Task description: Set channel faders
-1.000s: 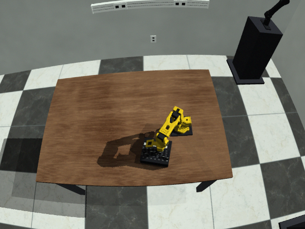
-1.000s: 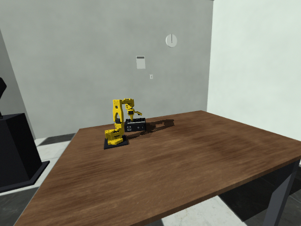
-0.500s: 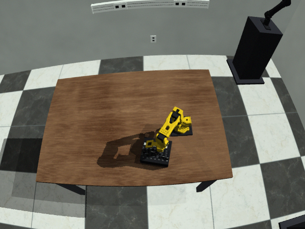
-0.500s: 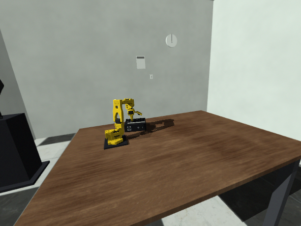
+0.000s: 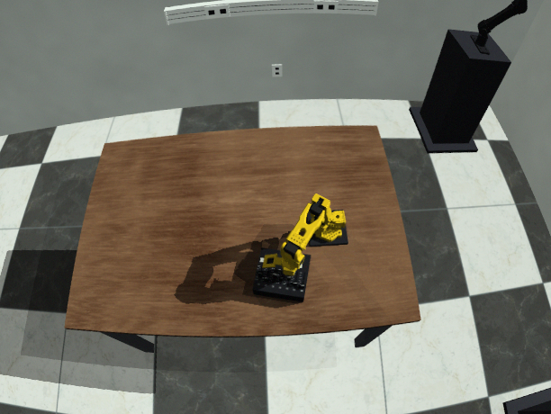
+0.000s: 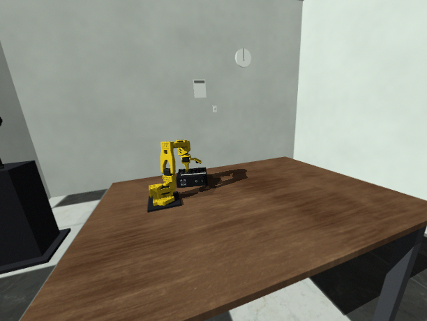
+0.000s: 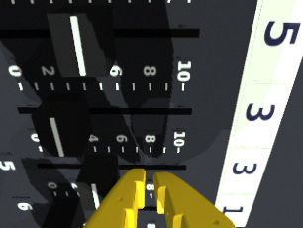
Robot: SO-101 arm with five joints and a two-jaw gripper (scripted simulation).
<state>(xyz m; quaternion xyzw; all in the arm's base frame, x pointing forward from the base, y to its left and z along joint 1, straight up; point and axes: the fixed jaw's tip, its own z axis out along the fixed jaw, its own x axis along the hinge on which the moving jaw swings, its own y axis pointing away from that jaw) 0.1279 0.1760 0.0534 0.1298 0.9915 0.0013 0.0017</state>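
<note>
The black lighting desk (image 5: 270,288) (image 6: 195,181) sits on the table in front of the arm's base (image 5: 330,231). In the wrist view, three dark fader caps with white lines show. The top cap (image 7: 76,45) is near 4 on its scale. The second cap (image 7: 56,134) is between 0 and 4. The third cap (image 7: 96,185) is low in the frame. A pale tape strip (image 7: 267,99) on the right reads 5, 3, 3, 1. My yellow gripper (image 7: 149,177) (image 5: 271,266) (image 6: 187,168) is shut and empty, its tips over the third slot just right of the third cap.
The wooden table (image 5: 180,189) (image 6: 261,223) carries only the desk and the arm. A black pedestal (image 5: 459,90) (image 6: 21,216) stands on the floor beyond the table's corner.
</note>
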